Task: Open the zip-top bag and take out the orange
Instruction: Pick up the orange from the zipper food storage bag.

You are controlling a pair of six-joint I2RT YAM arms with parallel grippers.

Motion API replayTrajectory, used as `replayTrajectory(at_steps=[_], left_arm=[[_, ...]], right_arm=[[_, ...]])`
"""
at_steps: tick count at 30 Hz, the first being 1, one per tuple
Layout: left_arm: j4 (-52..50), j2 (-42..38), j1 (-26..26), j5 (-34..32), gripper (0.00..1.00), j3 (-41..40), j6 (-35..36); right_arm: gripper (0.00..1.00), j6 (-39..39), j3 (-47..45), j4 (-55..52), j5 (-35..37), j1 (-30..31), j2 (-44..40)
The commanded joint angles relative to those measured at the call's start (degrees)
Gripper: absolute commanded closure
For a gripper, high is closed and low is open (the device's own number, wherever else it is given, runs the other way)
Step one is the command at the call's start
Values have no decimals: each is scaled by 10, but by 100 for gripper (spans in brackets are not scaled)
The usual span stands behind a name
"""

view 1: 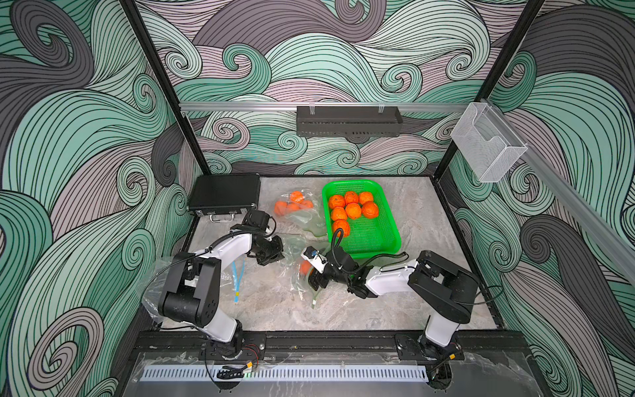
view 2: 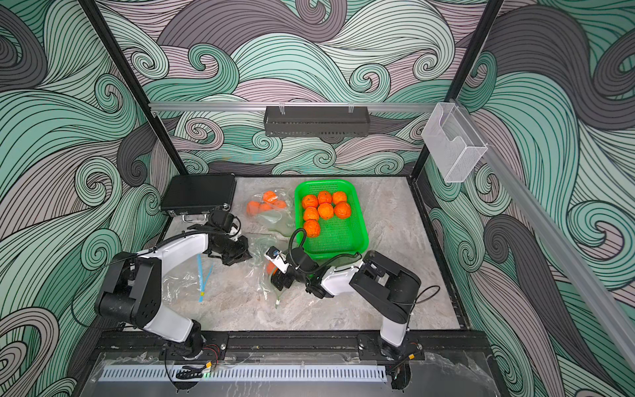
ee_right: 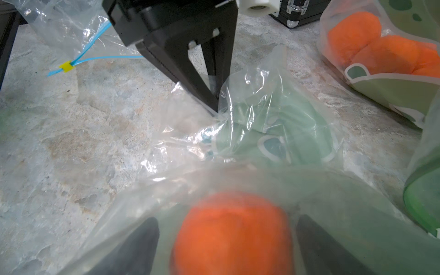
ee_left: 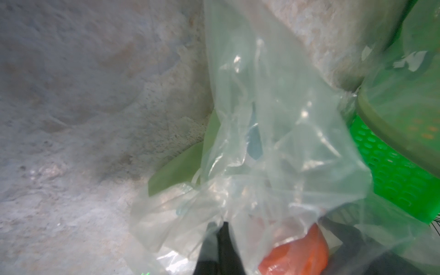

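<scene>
Plainly the taking-out step is in hand: the orange (ee_right: 232,234) sits inside the zip-top bag (ee_right: 273,123), low on the counter (ee_right: 71,142) and squarely between the jaws of the right gripper (ee_right: 227,221). Those jaws stand wide apart, one on either side of the fruit, with nothing gripped. That wrist view is blurred, so I cannot say for sure whether they are already through the bag's mouth or straddle the fruit through the film. Just ahead of them, the left gripper (ee_right: 215,106) has its jaws fully closed on a fold of the bag's clear film, pinning or lifting that side. My reading is that the bag is opened, or nearly so, and the orange is not yet out. The next move calls for the right jaws to close on the orange alone, not on a pleat of plastic. They would then draw back out of the mouth while the left pinch anchors the bag. Beyond the right jaws stands the green basket (view 1: 374,237) with loose oranges (view 1: 353,210). Past the left jaws lies a second bag of oranges (view 1: 309,221), and back along the left arm an empty bag with a blue zip (view 1: 237,275).
</scene>
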Motion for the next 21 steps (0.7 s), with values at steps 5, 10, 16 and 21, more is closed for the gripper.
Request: replayTrajectory(at_steps=[5, 10, 16, 21], left_arm=[[-27, -11, 0, -10, 100, 19, 12], [-61, -24, 0, -12, 100, 40, 23], [-137, -25, 2, -70, 100, 81, 51], [-224, 8, 26, -113, 100, 139, 95]], right_arm=[[24, 16, 23, -36, -10, -11, 26], [38, 18, 13, -68, -19, -12, -13], [42, 12, -25, -121, -31, -13, -115], [42, 26, -88, -146, -37, -16, -202]])
